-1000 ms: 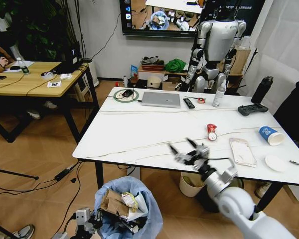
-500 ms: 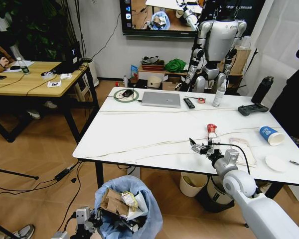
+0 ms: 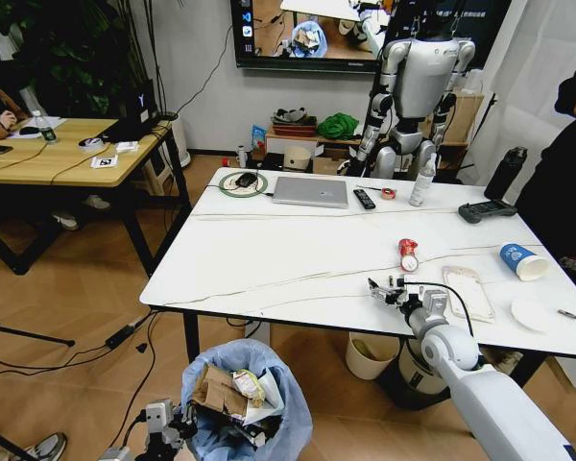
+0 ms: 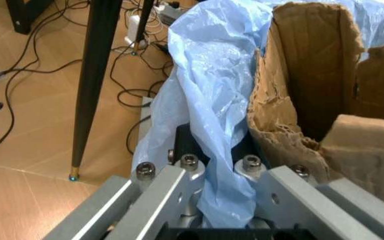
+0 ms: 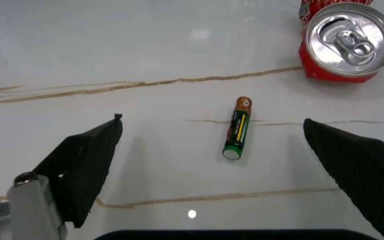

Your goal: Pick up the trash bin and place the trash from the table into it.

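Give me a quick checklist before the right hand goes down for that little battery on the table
1. Right hand open: ok, fingers spread wide to either side of the battery.
2. Battery between the fingers: ok, it lies flat on the table, apart from both fingers.
3. Red can out of the way: ok, it lies beyond the battery, not touching it.
4. Left hand holding the trash bin: ok, shut on the blue bag at its rim.
5. Room in the bin: cannot tell, cardboard already takes up much of it.
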